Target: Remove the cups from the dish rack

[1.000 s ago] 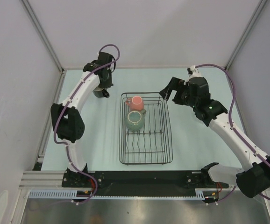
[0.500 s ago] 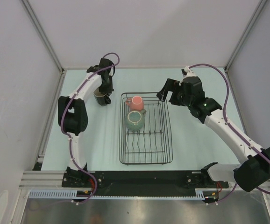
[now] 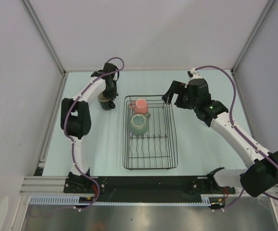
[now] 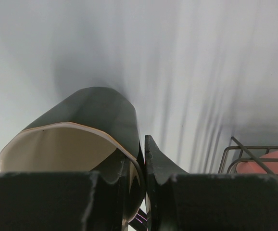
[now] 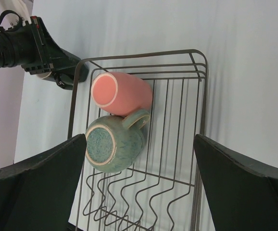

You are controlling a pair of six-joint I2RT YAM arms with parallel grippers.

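The black dish rack (image 3: pixel 171 144) lies mid-table. A pink mug (image 3: pixel 139 106) sits bottom-up at the rack's far end, and a pale-green cup (image 3: pixel 139 124) sits bottom-up just nearer. My left gripper (image 3: pixel 108 97) is shut on the rim of the black cup (image 3: pixel 102 100), just left of the rack's far corner. In the left wrist view one finger (image 4: pixel 117 168) is inside the black cup (image 4: pixel 95 108) and the other outside it. My right gripper (image 3: pixel 171 94) is open and empty over the rack's far right corner. From the right wrist, the open gripper (image 5: pixel 139 139) frames the pink mug (image 5: pixel 122 93), green cup (image 5: pixel 114 146) and rack (image 5: pixel 202 96).
White walls and metal frame posts (image 3: pixel 45 38) enclose the pale table (image 3: pixel 201 144). The arm bases sit on the black rail (image 3: pixel 148 183) at the near edge. The rack's wavy tines (image 5: pixel 129 197) fill its near half.
My left gripper has lowered the black cup to the table, close to the rack's far left corner. My right gripper has barely moved, staying open.
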